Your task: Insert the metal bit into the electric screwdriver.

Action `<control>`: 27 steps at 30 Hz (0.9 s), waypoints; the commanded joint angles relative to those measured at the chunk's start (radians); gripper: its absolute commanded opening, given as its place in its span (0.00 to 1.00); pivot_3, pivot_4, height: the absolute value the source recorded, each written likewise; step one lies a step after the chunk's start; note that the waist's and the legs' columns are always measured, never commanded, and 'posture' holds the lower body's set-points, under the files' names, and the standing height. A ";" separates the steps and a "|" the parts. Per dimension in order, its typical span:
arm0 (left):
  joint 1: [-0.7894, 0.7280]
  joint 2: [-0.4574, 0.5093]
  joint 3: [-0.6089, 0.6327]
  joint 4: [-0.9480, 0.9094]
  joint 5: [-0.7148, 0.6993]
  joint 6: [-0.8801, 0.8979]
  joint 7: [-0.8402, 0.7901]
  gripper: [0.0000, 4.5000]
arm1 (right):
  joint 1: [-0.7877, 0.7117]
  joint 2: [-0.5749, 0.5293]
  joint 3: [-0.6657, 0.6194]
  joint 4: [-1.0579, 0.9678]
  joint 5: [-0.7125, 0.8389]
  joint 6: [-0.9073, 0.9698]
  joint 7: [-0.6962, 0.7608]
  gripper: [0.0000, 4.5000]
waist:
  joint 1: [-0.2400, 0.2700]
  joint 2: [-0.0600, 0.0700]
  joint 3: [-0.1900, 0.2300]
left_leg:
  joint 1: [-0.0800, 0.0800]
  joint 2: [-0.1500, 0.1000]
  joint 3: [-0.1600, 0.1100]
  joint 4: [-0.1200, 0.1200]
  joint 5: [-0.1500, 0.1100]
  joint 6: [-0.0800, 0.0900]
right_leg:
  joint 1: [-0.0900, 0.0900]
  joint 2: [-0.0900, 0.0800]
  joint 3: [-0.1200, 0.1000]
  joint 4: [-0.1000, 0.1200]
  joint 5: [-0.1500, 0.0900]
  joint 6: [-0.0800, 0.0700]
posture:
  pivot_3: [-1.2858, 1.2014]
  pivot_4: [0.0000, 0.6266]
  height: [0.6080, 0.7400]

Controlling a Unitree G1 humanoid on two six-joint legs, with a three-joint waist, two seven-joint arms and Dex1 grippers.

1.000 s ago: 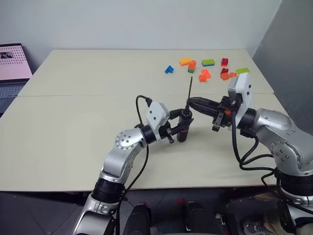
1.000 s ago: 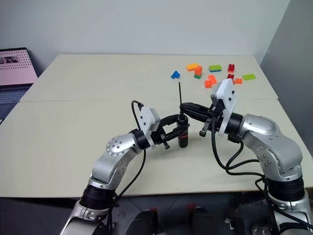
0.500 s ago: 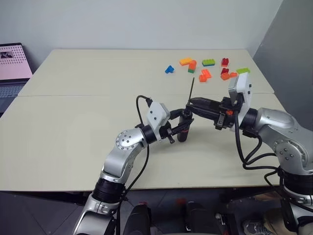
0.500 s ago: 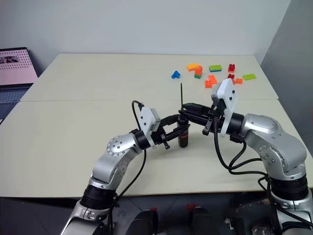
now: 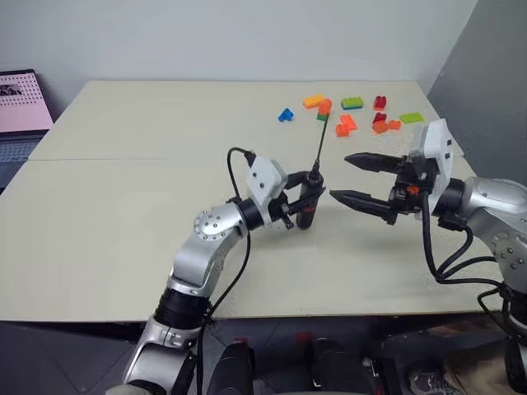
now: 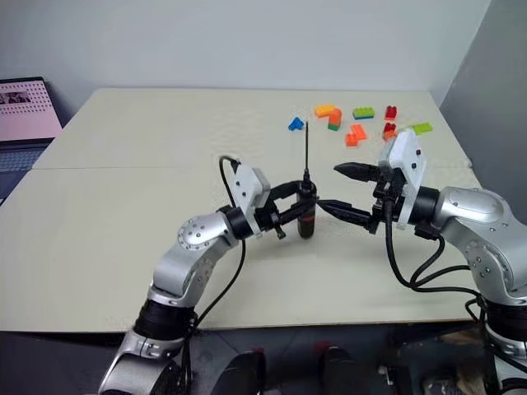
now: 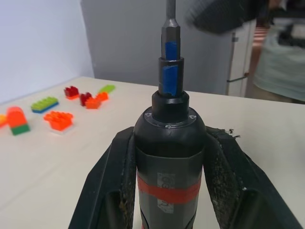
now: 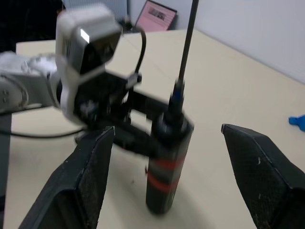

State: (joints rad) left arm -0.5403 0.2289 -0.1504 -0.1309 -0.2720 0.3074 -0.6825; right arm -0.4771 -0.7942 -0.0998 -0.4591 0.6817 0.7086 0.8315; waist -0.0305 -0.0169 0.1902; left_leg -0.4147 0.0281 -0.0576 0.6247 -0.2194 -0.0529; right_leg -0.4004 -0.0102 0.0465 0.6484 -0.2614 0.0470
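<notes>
Right, left gripper [image 7: 167, 191]: jaws clamped on the electric screwdriver [image 5: 306, 203], one finger on each flank of the dark body, right at the red band. Tool stands upright between them, base at or above the counter [image 5: 123, 214]; can't tell which.

The metal bit [image 5: 319, 148] sits in the blue collar just above the jaws and sticks up, leaning a touch toward the far edge. From here it looks seated, so the insert looks done or nearly so. Depth in the socket is hidden.

Right gripper [image 5: 356, 178]: jaws wide apart, holding nothing, tips aimed at the screwdriver from its right side, just beside it but clear of both tool and bit.

Handling, my read:
- Bit is thin, stiff steel, light, smooth. It will slip or pivot in a pinch, and a side load could tilt it in the socket. If it needs a push, take it low, just above the collar, and press straight down along the axis.
- Screwdriver is rigid and light, with a smooth round body. The grip at the red band is near mid-length, good against tipping. It could twist between flat fingers, so keep loads axial.

Farther out: toy bricks [image 5: 346, 123] well beyond the jaws at the far right of the counter, laptop [image 5: 20, 103] off its far left corner. Neither is in the way.
</notes>
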 commanded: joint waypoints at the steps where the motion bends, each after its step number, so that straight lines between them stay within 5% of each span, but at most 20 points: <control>1: -0.076 0.066 -0.002 -0.022 0.050 -0.010 -0.012 0.36 | 0.019 -0.063 -0.050 -0.032 -0.023 -0.041 0.038 0.82 | 0.001 0.000 0.000 | -0.003 0.000 0.000 0.001 0.000 0.000 | -0.004 0.000 0.000 0.001 0.000 0.000 | 0.52 0.24 1.00; 9: -0.295 0.313 -0.240 0.243 0.383 -0.087 -0.170 0.36 | 0.058 -0.230 -0.127 -0.061 -0.078 -0.080 0.104 0.82 | 0.001 0.000 0.001 | -0.004 0.000 0.000 0.001 0.000 0.000 | -0.004 0.000 0.000 0.001 0.001 0.001 | 0.52 0.24 1.00; 13: -0.394 0.303 -0.337 0.414 0.480 -0.214 -0.235 0.36 | 0.076 -0.302 -0.132 -0.068 -0.108 -0.080 0.128 0.82 | 0.002 0.000 0.001 | -0.004 0.000 0.001 0.002 0.000 0.000 | -0.004 0.000 0.001 0.000 0.001 0.001 | 0.52 0.24 1.00; 22: -0.543 0.106 -0.475 0.867 0.607 -0.418 -0.321 0.36 | 0.102 -0.344 -0.021 -0.075 -0.197 -0.056 0.117 0.82 | -0.003 0.000 0.001 | -0.004 0.000 0.003 0.003 0.000 0.000 | -0.005 0.000 0.003 0.001 0.001 0.001 | 0.52 0.24 1.00; 27: -0.566 0.075 -0.469 0.947 0.630 -0.455 -0.361 0.64 | 0.147 -0.351 -0.046 -0.079 -0.212 -0.051 0.125 0.82 | 0.000 0.000 0.000 | -0.004 0.000 0.003 0.003 0.000 0.000 | -0.005 0.000 0.002 0.001 0.001 0.001 | 0.52 0.24 1.00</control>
State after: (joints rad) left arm -1.1085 0.3121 -0.6140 0.7815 0.3443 -0.1404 -0.9998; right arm -0.3355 -1.1295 -0.1053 -0.5250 0.4797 0.6629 0.9540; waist -0.0307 -0.0168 0.1905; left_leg -0.4188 0.0279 -0.0548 0.6274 -0.2194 -0.0527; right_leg -0.4051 -0.0099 0.0491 0.6499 -0.2607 0.0478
